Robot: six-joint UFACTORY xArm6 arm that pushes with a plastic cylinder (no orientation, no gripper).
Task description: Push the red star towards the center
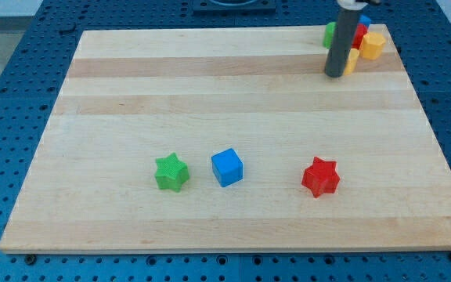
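Observation:
The red star lies on the wooden board toward the view's lower right. My tip rests on the board near the view's top right, far above the red star and almost straight up from it. A blue cube sits to the left of the red star, and a green star lies further left. The three form a rough row.
A cluster of blocks sits at the board's top right corner beside and behind the rod: a yellow block, a small yellow piece, a red block, a green block and a blue one, partly hidden.

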